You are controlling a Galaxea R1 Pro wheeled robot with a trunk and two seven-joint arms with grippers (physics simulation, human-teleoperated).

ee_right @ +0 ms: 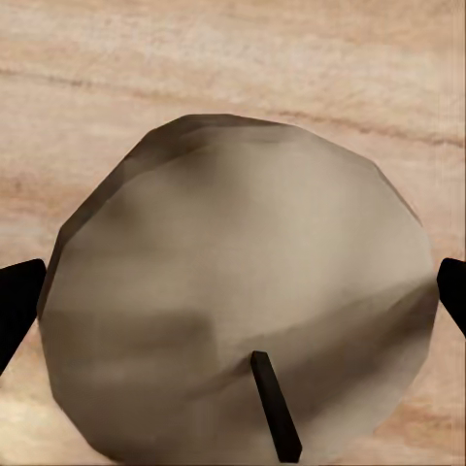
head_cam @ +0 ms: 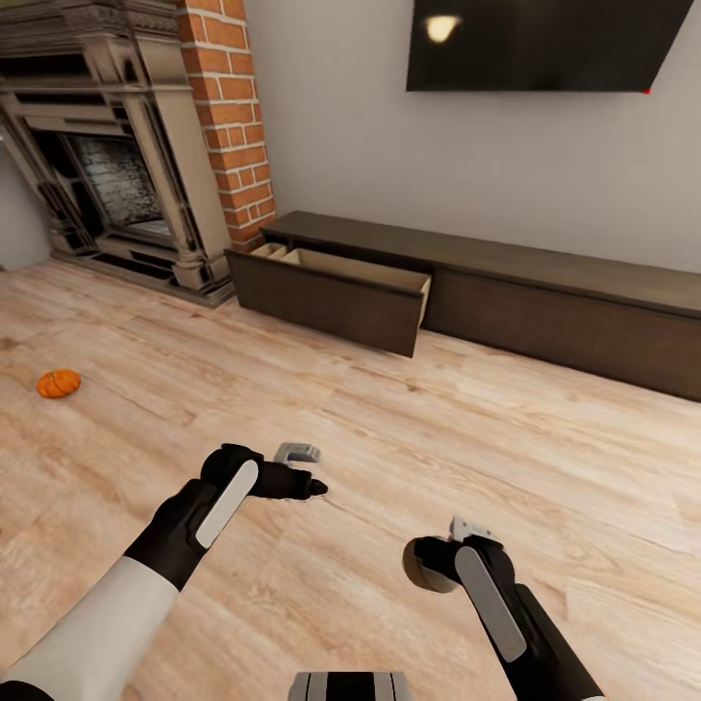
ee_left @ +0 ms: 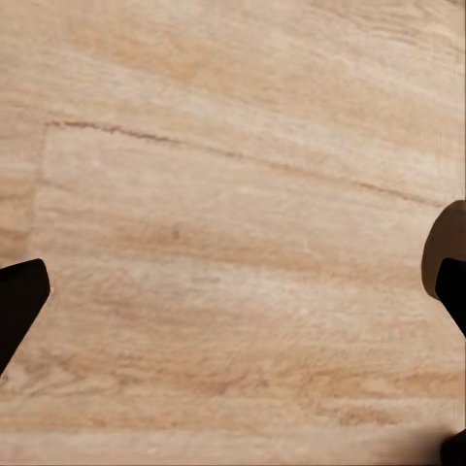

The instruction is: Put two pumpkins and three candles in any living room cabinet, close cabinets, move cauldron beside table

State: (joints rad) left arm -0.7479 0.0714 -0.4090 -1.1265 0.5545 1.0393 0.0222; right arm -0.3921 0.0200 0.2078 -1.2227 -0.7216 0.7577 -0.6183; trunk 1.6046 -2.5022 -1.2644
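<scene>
Right gripper [head_cam: 433,565] lowered, clamping candle [ee_right: 243,291].

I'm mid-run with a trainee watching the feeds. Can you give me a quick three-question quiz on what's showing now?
1. True or false: the cabinet has a drawer pulled open.
2. What does the right claw hold? A) a pumpkin B) a candle C) nothing
3. Fill in: the pumpkin lies on the ____, on the left claw's side.

Key: 1 true. 2 B, the candle sits between its fingers. 3 floor.
</scene>
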